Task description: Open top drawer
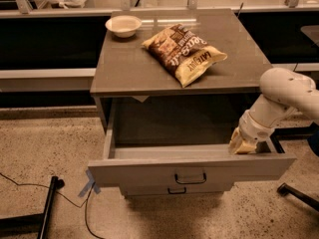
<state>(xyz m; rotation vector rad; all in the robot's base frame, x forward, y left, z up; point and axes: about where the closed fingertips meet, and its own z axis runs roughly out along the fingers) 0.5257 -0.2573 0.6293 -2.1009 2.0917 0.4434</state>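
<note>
Where the top drawer gapes, the end effector angles down inside.

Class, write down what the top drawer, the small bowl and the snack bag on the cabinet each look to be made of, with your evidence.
Top drawer: likely painted metal or laminate; flat, matt grey panels. Bowl: perhaps ceramic or plastic; smooth, off-white, slight sheen. Snack bag: plastic film; crinkled, glossy, printed. The gripper sits at the drawer's right end, inside.
</note>
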